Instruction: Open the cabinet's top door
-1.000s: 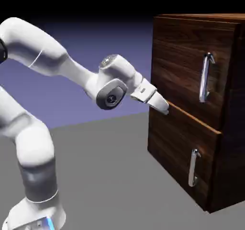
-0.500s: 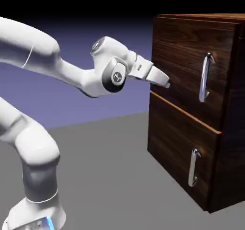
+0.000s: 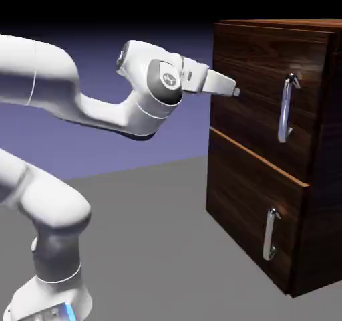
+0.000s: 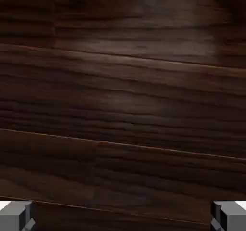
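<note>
While our white, smooth-shelled robot arm (image 3: 143, 95) reaches across from the exterior view's left, we see its two-fingered claw (image 3: 237, 92) pointing at the upper front of the boxy, dark-brown wood-grain cabinet (image 3: 264, 152). That cabinet stands at the exterior view's right, on a plain grey floor (image 3: 147, 226). Its top door, the larger dark wood-grain panel (image 3: 247, 79), lies above the shorter lower panel (image 3: 247, 199), and we find both closed, with a thin orange-brown edge (image 3: 257, 155) running between them. On the top door we see a long, upright silver bar handle (image 3: 285, 109), near the door's edge at the exterior view's right; the claw is well apart from it, to the exterior view's left. We cannot tell whether the fingertips touch the door's face. A smaller silver bar handle (image 3: 269, 234) is fixed upright on the lower panel. In the hand view, dark wood with long grain lines fills the space ahead of us, a pale sheen across its upper part. The claw is spread wide, its small grey fingertips (image 4: 14, 216) at the bottom corners and nothing pinched between them.
</note>
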